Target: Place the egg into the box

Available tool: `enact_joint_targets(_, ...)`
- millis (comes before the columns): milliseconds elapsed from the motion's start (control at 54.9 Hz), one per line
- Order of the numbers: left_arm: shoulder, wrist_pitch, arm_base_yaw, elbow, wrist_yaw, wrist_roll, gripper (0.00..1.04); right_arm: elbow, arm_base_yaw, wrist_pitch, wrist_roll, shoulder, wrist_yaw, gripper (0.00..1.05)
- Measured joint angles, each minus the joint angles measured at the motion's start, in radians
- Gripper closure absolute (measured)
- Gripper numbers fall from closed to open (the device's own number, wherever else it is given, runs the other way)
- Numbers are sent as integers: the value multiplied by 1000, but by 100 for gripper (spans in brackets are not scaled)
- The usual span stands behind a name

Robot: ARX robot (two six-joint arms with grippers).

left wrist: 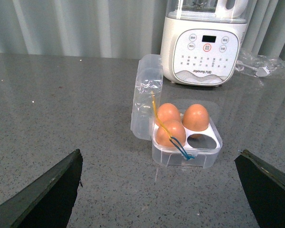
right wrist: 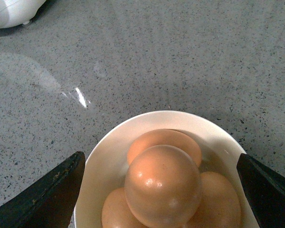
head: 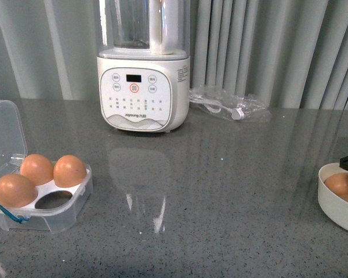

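The box (head: 53, 219) stands open at the table's left front, its clear lid tipped back and a teal clasp on its front. Three brown eggs fill three hollows; the front right hollow (head: 52, 200) is empty. In the left wrist view the box (left wrist: 206, 157) lies ahead of my open left gripper (left wrist: 156, 199), well apart from it. My right gripper (right wrist: 161, 190) hangs open over a white bowl (right wrist: 99, 156) of several brown eggs. The top egg (right wrist: 162, 186) sits between its fingers (right wrist: 47, 194), untouched.
A white blender (head: 144, 87) stands at the back centre before grey curtains. A clear plastic bag with a white cable (head: 229, 105) lies to its right. The bowl (head: 336, 202) sits at the right edge of the grey stone counter.
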Motion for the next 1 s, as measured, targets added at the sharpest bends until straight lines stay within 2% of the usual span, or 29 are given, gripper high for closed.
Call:
enact_joint_targets(146,0,0,0,0,0,0,7,-6,0,7,-10,9,-4,10)
enact_joint_targets(218,0,0,0,0,0,0,7,-11,0,11,-15,10,-4,20)
enact_joint_targets(400,0,0,0,0,0,0,7,-15,0,21,-26,11,-7,57)
enact_joint_targets(437,0,0,0,0,0,0,7,-15,0,21,-29,11,-8,62)
enact_joint_targets(637,0,0,0,0,0,0,7,-18,4,-1,-33,-37,-11,63)
enact_joint_targets(783,0,0,0,0,0,0,7,-2,51,-47,-33,-164,2,63)
enact_joint_targets(892,0,0,0,0,0,0,7,37,134,-26,-49,-214,48,63)
enact_joint_targets(1001,0,0,0,0,0,0,7,74,234,10,-51,-200,51,63)
